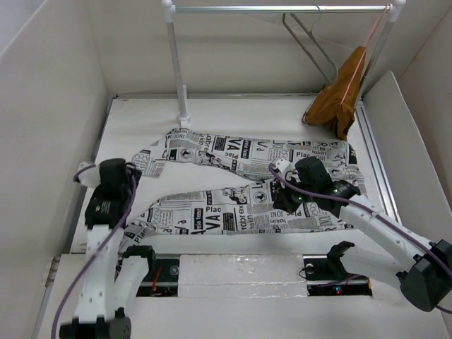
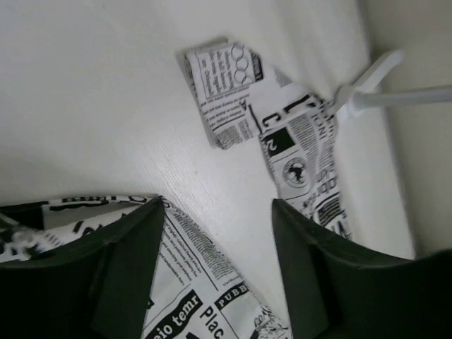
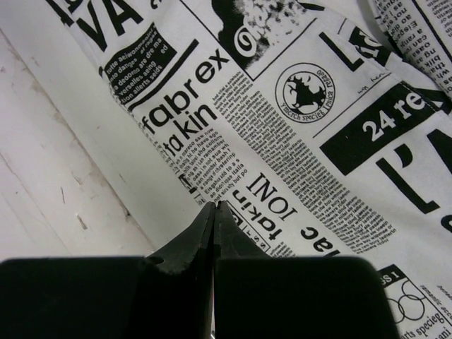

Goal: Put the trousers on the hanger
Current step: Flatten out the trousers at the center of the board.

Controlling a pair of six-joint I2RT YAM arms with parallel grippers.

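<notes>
Lying in a U on the table (image 1: pixel 233 116), the trousers (image 1: pixel 247 155), wire hanger (image 1: pixel 304 42) on the rail (image 1: pixel 282 8) behind, left pincer (image 2: pixel 217 208) open over a trouser leg, right pincer (image 3: pixel 215 208) closed above the printed cloth

**Hidden and cut off**

In the top view, the thin grey wire hanger (image 1: pixel 311 46) vanishes at its lower right behind the orange-brown cloth garment (image 1: pixel 339 99). The white newspaper-print trousers (image 3: pixel 296 141) run off the top and right edges of the right wrist frame, and their finest print is unreadable. The left gripper (image 2: pixel 219 275) has dark fingers cut off by the bottom edge of its frame.
</notes>
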